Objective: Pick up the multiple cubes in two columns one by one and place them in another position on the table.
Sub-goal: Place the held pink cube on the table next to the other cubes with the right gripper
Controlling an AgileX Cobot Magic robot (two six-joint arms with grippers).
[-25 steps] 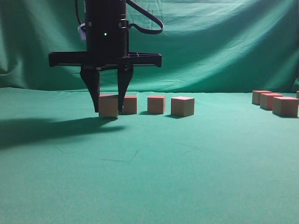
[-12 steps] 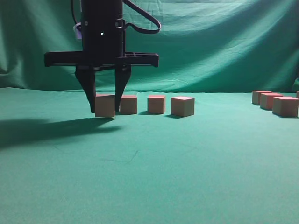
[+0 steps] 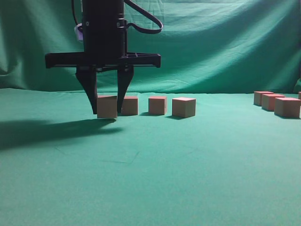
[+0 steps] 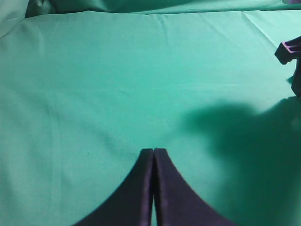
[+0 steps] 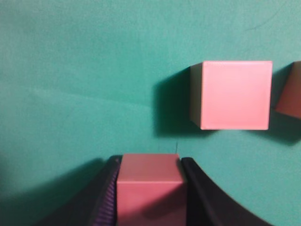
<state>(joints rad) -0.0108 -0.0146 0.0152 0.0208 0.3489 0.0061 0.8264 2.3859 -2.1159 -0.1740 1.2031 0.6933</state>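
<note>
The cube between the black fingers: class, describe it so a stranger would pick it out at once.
Start at the right gripper, hanging over the green table. Below it runs a row of four cubes. The held cube is the leftmost, the only one clamped between two fingers.

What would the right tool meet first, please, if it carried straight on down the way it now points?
The right tool points straight down, closed on a cube. That cube's underside would likely meet the table first; whether any gap remains under it is hard to judge. The neighbouring cube sits off that line.
</note>
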